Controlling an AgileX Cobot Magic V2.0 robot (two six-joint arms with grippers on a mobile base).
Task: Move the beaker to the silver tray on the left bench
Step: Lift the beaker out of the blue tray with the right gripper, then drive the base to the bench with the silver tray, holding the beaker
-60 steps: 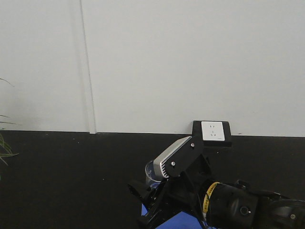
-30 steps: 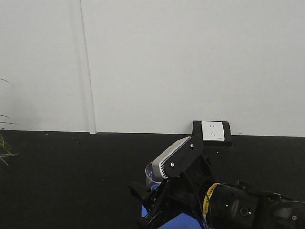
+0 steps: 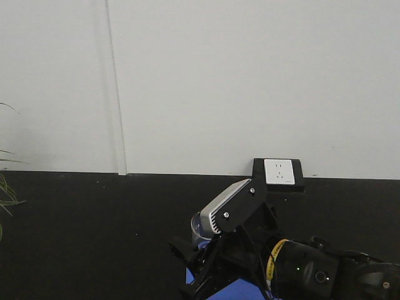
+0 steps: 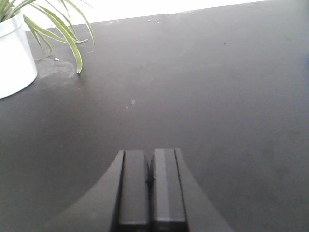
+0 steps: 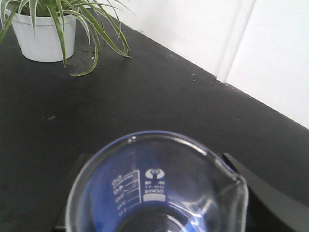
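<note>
The beaker is clear glass with white printed graduation marks and a pour spout. It fills the bottom of the right wrist view. My right gripper is shut on it, with a dark finger showing on each side. In the front view the beaker is held above the black bench at bottom centre, with the right gripper below the wrist camera. My left gripper is shut and empty over the bare black worktop. The silver tray is out of view.
A bright blue tray lies under the right arm at the bottom edge. A white pot with a green plant stands at the far left; it also shows in the right wrist view. A wall socket box sits at the back.
</note>
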